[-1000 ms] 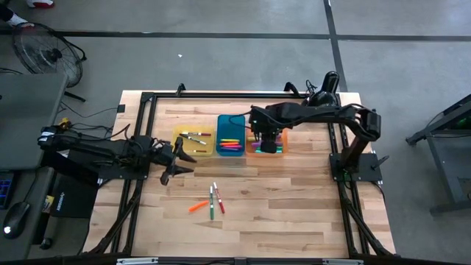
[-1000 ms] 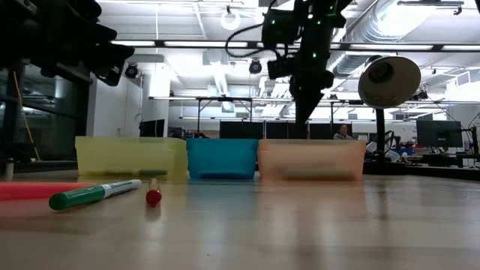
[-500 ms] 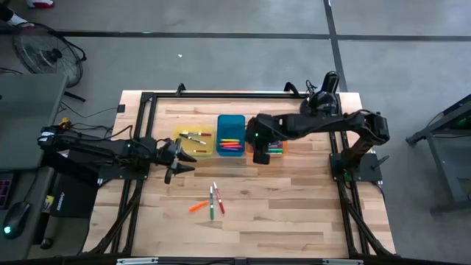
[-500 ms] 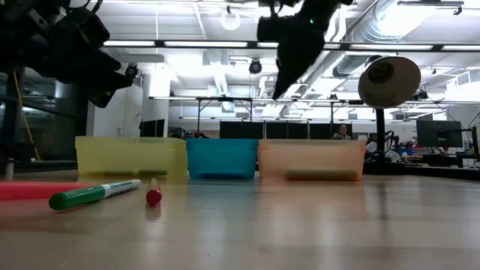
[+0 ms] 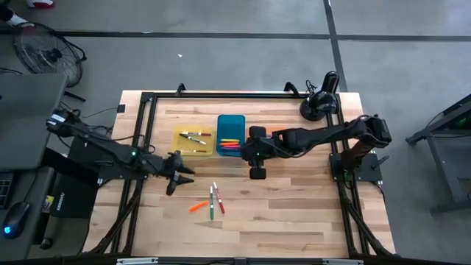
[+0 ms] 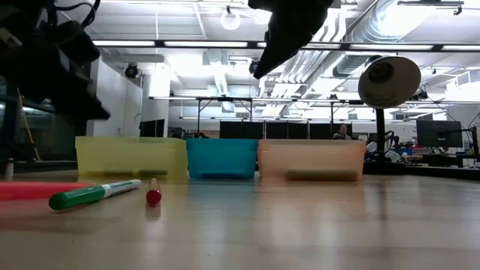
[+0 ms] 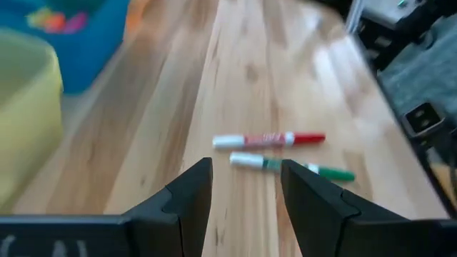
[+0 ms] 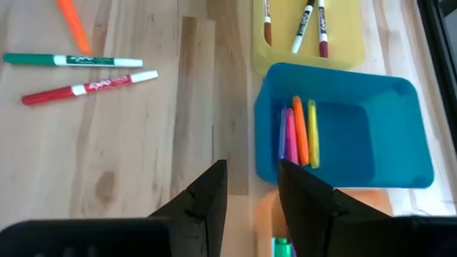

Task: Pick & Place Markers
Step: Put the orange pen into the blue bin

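Nearest the front edge of the wooden table, three loose markers lie flat on the bare boards:
- orange marker, angled, on the left of the group;
- green marker, white-barrelled, just beside the red one;
- red marker, white-barrelled, roughly parallel to the green.

Left gripper: held above the boards between the loose markers and the yellow tray, tips toward the table's middle. Its arm reaches in low and nearly level from the left edge. Fingers stand apart with nothing between them; past them the wrist view shows the red and green markers.

Right gripper: held above the boards just in front of the blue and orange trays. Its arm stretches level from its base at the right edge, wrist turned down. Fingers stand apart with a clear gap, empty.

Toward the far edge, three trays sit in a row, side by side:
- yellow tray, left, holding several white-barrelled markers;
- blue tray, middle, holding purple, pink, orange and yellow markers laid side by side;
- orange tray, right, largely hidden under the right arm from above; a green marker tip shows in it.

Far right corner: a black desk lamp.
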Controlling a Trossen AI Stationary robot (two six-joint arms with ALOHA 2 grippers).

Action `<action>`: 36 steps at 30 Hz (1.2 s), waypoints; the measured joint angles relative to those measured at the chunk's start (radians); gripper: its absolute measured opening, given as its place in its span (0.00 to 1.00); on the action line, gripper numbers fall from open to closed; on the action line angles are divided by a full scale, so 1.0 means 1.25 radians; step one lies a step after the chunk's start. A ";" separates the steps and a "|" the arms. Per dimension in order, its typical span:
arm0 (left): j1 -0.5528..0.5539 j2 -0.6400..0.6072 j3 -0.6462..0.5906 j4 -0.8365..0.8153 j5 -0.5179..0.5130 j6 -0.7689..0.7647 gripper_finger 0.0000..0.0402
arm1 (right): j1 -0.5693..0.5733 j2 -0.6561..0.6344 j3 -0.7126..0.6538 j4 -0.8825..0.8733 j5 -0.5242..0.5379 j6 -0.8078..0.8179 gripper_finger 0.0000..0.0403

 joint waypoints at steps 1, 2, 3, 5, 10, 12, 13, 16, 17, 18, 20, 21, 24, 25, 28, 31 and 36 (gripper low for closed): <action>-0.015 0.019 0.000 0.001 -0.013 -0.018 0.41 | 0.003 0.000 0.000 0.000 0.000 0.006 0.28; -0.029 0.037 0.001 0.000 -0.024 -0.033 0.41 | 0.006 0.000 0.000 -0.001 0.002 0.016 0.28; -0.041 0.055 0.004 -0.001 -0.035 -0.047 0.41 | 0.009 0.000 0.000 -0.002 0.008 0.028 0.28; -0.065 0.094 0.017 -0.001 -0.054 -0.067 0.41 | 0.019 0.000 0.000 -0.007 0.022 0.052 0.28; -0.108 0.191 0.076 0.001 -0.082 -0.070 0.41 | 0.059 -0.003 -0.046 0.016 0.045 0.055 0.28; -0.119 0.226 0.102 0.001 -0.085 -0.066 0.41 | 0.077 -0.005 -0.095 0.065 0.051 0.062 0.28; -0.124 0.244 0.114 0.002 -0.085 -0.063 0.41 | 0.084 -0.009 -0.123 0.099 0.051 0.065 0.28; -0.129 0.288 0.139 0.002 -0.088 -0.048 0.41 | 0.102 -0.026 -0.223 0.224 0.050 0.089 0.28; -0.129 0.299 0.142 0.003 -0.087 -0.046 0.41 | 0.106 -0.036 -0.261 0.271 0.050 0.097 0.28; -0.128 0.309 0.144 0.001 -0.087 -0.047 0.41 | 0.109 -0.050 -0.299 0.317 0.050 0.107 0.28; -0.128 0.319 0.145 -0.004 -0.087 -0.048 0.41 | 0.113 -0.085 -0.377 0.430 0.047 0.127 0.28; -0.128 0.320 0.145 -0.006 -0.087 -0.053 0.41 | 0.114 -0.103 -0.417 0.487 0.040 0.135 0.28; -0.128 0.320 0.145 -0.014 -0.088 -0.071 0.41 | 0.115 -0.161 -0.535 0.629 0.024 0.165 0.28; -0.128 0.320 0.145 -0.017 -0.088 -0.074 0.41 | 0.115 -0.180 -0.572 0.672 0.023 0.172 0.28; -0.128 0.320 0.145 -0.012 -0.090 -0.074 0.41 | 0.114 -0.240 -0.680 0.796 0.026 0.187 0.28; -0.128 0.320 0.145 -0.011 -0.090 -0.078 0.41 | 0.114 -0.306 -0.777 0.892 0.036 0.194 0.28; -0.128 0.320 0.145 -0.010 -0.091 -0.088 0.41 | 0.107 -0.450 -0.888 0.925 0.086 0.180 0.28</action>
